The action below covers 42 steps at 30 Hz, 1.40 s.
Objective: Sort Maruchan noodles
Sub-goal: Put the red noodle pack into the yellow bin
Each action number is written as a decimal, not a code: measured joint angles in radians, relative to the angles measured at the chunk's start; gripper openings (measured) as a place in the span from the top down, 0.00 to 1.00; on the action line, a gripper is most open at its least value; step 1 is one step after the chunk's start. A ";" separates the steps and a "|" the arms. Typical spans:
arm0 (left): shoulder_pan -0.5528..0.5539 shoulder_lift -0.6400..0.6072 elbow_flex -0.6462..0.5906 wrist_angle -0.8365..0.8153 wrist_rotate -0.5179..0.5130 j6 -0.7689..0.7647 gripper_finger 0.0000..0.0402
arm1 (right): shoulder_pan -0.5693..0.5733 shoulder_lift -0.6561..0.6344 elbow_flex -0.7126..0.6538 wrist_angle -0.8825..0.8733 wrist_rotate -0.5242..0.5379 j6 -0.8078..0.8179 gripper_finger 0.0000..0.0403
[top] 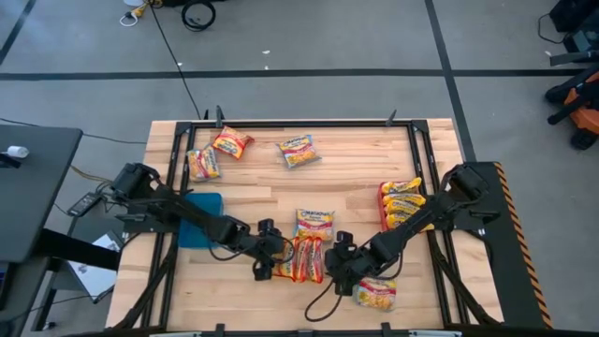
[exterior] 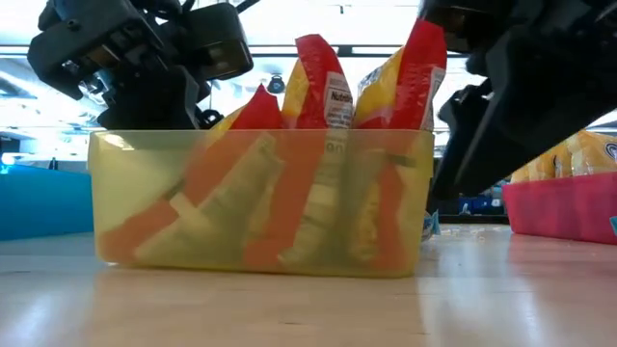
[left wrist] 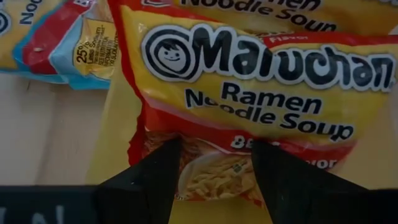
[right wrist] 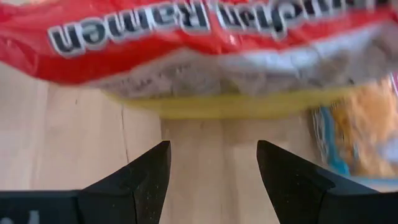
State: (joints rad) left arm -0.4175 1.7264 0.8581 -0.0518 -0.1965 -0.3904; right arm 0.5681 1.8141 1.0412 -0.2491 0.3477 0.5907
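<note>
A yellow tray near the table's near edge holds several red-orange Maruchan packets standing on edge. A yellow-and-blue packet lies at the tray's far side. My left gripper is open at the tray's left side, its fingers over the lower end of a red-orange beef packet. My right gripper is open at the tray's right side. Bare wood shows between its fingers, and a red packet lies just ahead. My left gripper's fingers are both in front of the beef packet's face at its lower end, and the packet reaches out past both of them. I cannot tell whether they touch it.
A red tray at the right holds yellow packets. A blue tray lies under the left arm. Loose packets lie at the far left, far middle and near right.
</note>
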 joint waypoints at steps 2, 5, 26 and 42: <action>0.004 0.001 0.000 -0.003 0.008 0.011 0.48 | -0.012 0.000 -0.006 0.056 0.000 -0.056 0.39; 0.006 0.001 -0.001 -0.026 0.051 0.046 0.48 | -0.038 0.000 -0.016 0.075 -0.003 -0.100 0.39; -0.006 -0.119 0.001 -0.294 0.047 0.039 0.48 | -0.093 0.000 -0.048 0.086 -0.083 -0.068 0.39; 0.073 0.012 0.326 -0.731 0.006 0.171 0.48 | -0.151 0.149 0.072 0.116 -0.040 -0.229 0.39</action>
State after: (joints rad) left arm -0.3447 1.7384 1.1836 -0.7826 -0.1901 -0.2192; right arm 0.4173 1.9633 1.1132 -0.1327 0.3073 0.3617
